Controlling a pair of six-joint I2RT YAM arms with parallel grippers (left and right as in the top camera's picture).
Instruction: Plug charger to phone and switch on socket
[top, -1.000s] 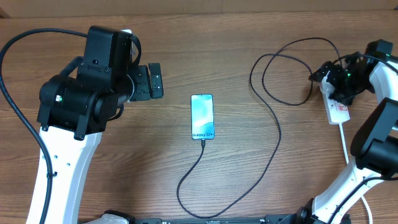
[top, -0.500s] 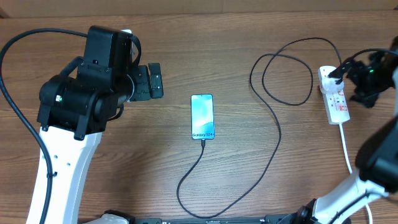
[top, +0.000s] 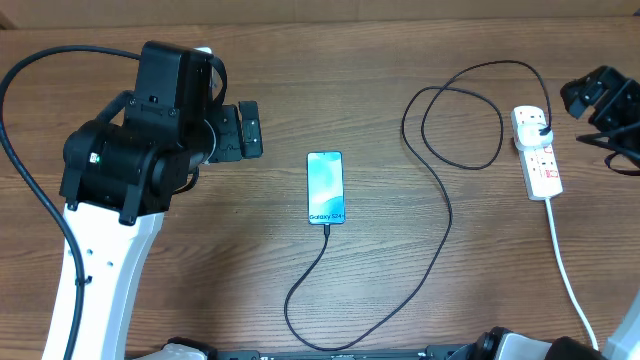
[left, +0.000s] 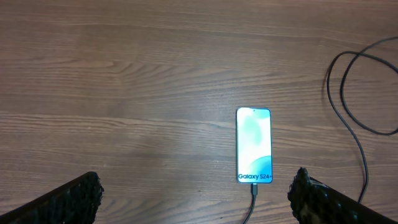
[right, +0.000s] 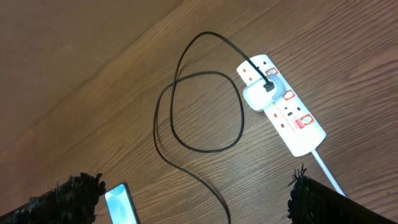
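phone (top: 325, 188) centred, socket (top: 538, 152) toward right side

The phone (top: 325, 188) lies screen-up at centre; the charger (top: 447, 215) leaves its six o'clock end and loops to the socket (top: 543, 165) at three o'clock

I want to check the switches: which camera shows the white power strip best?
The right wrist view: the white elongated power strip lies large and unobstructed, its red switch markings and plugged-in thin black cable clear. Overhead shows it small near the right edge. The left wrist view misses it.
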